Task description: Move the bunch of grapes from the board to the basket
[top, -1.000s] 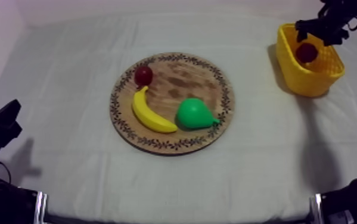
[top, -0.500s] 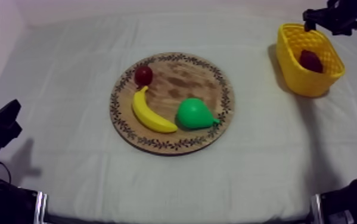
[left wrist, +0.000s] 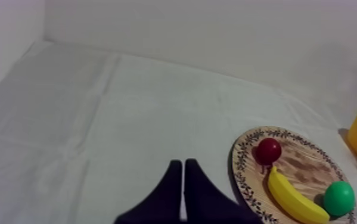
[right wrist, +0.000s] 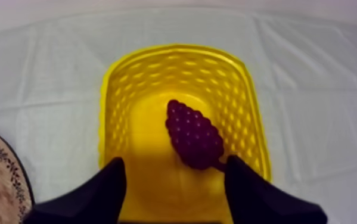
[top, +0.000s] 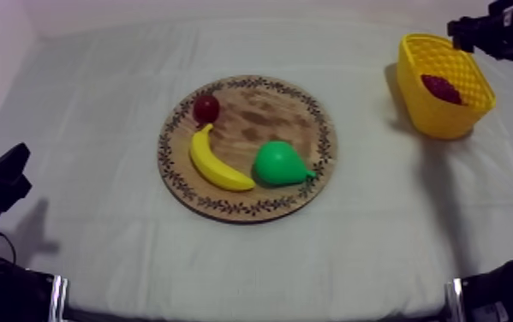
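the bunch of grapes (right wrist: 193, 135) is lying inside the yellow basket (right wrist: 127, 107), which is sitting at two o'clock from the wooden board (top: 264, 116). the right gripper (right wrist: 174, 171) is hovering over the basket, fingers spread with nothing between them. the left gripper (left wrist: 182, 173) is resting out at the board's eight o'clock, fingers pressed together on nothing.

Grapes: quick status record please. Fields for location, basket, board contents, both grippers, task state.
grapes: lying inside the yellow basket, held by neither gripper
yellow basket: upright, right of the wooden board
wooden board: holds banana, pear, small red fruit
right gripper: above the basket, fingers open, nothing between them
left gripper: left of the board, fingers shut on nothing
task state: grapes in basket; looks done
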